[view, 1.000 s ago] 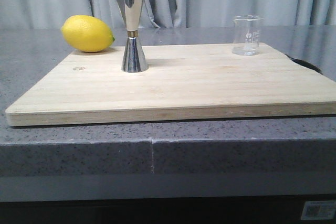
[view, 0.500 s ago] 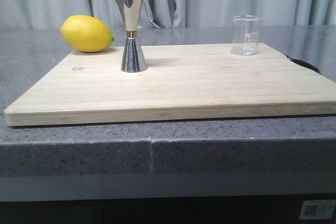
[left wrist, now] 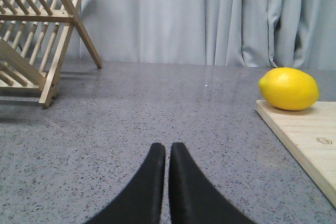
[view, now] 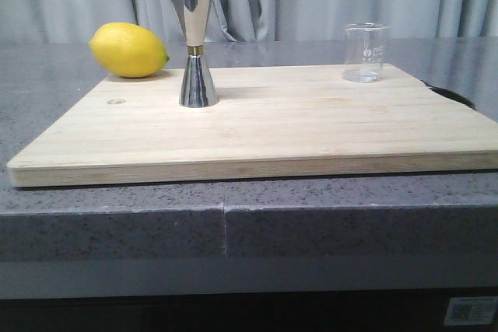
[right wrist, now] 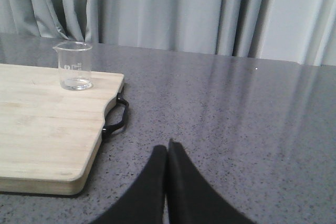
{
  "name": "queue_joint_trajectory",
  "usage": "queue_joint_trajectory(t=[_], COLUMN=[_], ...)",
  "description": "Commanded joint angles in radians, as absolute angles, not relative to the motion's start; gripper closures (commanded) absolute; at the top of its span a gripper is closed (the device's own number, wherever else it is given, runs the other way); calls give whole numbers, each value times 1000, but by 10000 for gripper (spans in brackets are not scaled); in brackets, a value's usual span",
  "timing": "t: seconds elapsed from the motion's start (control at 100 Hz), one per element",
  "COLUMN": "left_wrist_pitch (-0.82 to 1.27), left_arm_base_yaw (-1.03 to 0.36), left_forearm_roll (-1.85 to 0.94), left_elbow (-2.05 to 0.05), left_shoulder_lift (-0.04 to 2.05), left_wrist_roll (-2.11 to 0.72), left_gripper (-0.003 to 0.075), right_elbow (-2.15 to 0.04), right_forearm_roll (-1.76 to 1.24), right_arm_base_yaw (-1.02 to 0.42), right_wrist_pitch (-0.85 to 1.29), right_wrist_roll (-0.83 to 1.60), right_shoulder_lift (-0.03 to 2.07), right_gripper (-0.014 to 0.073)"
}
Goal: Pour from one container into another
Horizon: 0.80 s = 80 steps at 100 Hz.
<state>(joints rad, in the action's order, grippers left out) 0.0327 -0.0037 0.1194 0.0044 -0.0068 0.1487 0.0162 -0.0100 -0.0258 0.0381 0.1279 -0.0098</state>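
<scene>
A small clear glass beaker (view: 366, 52) stands upright at the far right of the wooden cutting board (view: 296, 126); the right wrist view shows the beaker (right wrist: 75, 65) with a little clear liquid in its bottom. The tall steel jigger (view: 194, 44) with a gold band stands upright on the board's far left part. My left gripper (left wrist: 167, 148) is shut and empty, over the grey counter left of the board. My right gripper (right wrist: 167, 148) is shut and empty, over the counter right of the board. Neither gripper shows in the front view.
A yellow lemon (view: 128, 50) lies on the board's far left corner, near the jigger. A wooden dish rack (left wrist: 39, 30) stands on the counter farther left. The board's black handle (right wrist: 115, 116) sticks out on its right side. Grey curtains hang behind.
</scene>
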Motion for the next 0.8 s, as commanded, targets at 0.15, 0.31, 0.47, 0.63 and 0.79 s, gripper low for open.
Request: queue_joint_trajectory(t=[0.15,0.31,0.47,0.63,0.79], left_wrist_pitch=[-42,-42,-42,-42,-42], left_arm_base_yaw=[-11,-11,-11,-11,-11], left_forearm_roll=[110,110,110,110,110], left_elbow=[33,33,33,33,33], left_shoulder_lift=[-27,-27,-27,-27,-27], left_wrist_roll=[156,156,156,156,156], left_gripper=[730,730,730,730,730], right_elbow=[20,20,20,20,20], right_forearm_roll=[0,0,0,0,0], right_arm_base_yaw=[-20,-20,-20,-20,-20], right_wrist_pitch=[15,-5,-41,-48,-48], right_wrist_roll=[125,125,125,125,125], right_shoulder_lift=[-27,-27,-27,-27,-27], right_gripper=[640,640,640,640,640])
